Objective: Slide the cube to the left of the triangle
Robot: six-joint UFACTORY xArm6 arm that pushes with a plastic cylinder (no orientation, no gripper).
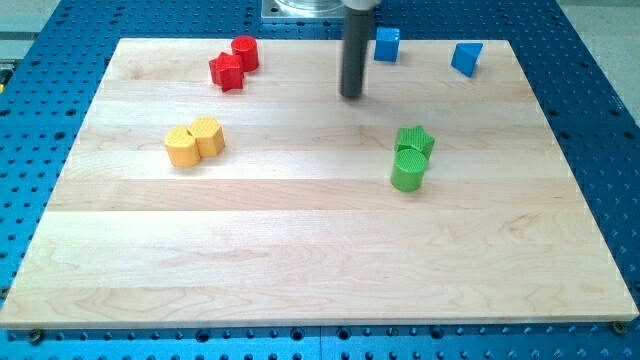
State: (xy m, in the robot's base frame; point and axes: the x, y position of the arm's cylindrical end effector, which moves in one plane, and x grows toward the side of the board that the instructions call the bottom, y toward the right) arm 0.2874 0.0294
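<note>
while you read this: no claw on this rig, so its state cannot be told; my tip (351,95) rests just left of the blue cube (387,45), which sits left of, well apart from, the blue triangle (466,58) at the counter (300,250) top edge.

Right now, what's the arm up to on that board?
My tip rests on the wooden board near the view's top, touching no block. The blue cube sits just up and to the view's right of it, with the blue triangle farther right, so the cube already lies on the triangle's left with a gap between them. Elsewhere, paired up: two red blocks at top left, two yellow blocks at left, two green blocks right of centre.
</note>
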